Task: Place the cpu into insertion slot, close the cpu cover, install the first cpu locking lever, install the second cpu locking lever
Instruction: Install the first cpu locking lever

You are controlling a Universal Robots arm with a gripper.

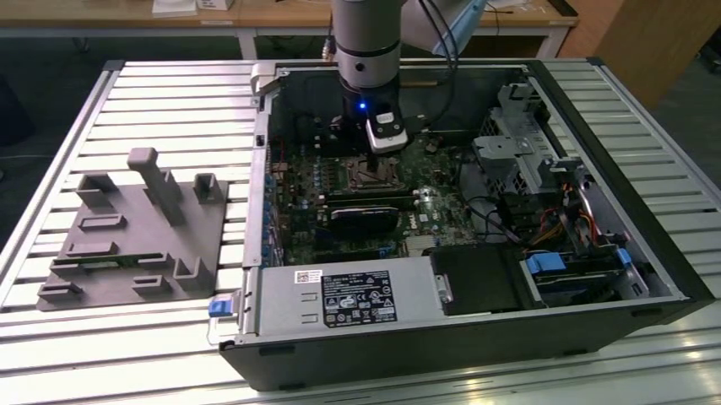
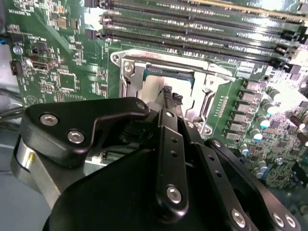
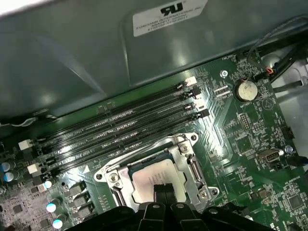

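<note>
**Inspector:** Where is your tool at this moment?

**Operator:** My gripper [image 1: 376,159] is down inside the computer case [image 1: 631,253], directly over the insertion slot [image 1: 372,175]. In both wrist views the fingertips [image 3: 165,191] are pressed together with no gap that I can see, and they sit on or just above the cpu [image 3: 156,180].

**Inspector:** And the chip itself?

**Operator:** It lies flat inside the socket frame, pale metal top facing up. The cpu cover [image 2: 166,65] appears to lie flat around the chip; I judge it is shut. I cannot make out the locking levers with confidence.

**Inspector:** Is anything held between the tips?

**Operator:** Nothing that I can see. They look closed on themselves.

**Inspector:** What are the risks from here?

**Operator:** First, seating. If the chip sits slightly askew, downward pressure from my tips could bend the socket contacts beneath. I cannot confirm full seating from these views. Second, sideways drag: tips resting on the smooth top could slide the chip out of register. Third, the cover. It lies close to my fingers, so a careless path could snag its edge or drop it unevenly onto the chip. Fourth, the memory slots and nearby capacitors [image 3: 52,208] leave little room for my linkage.
</note>
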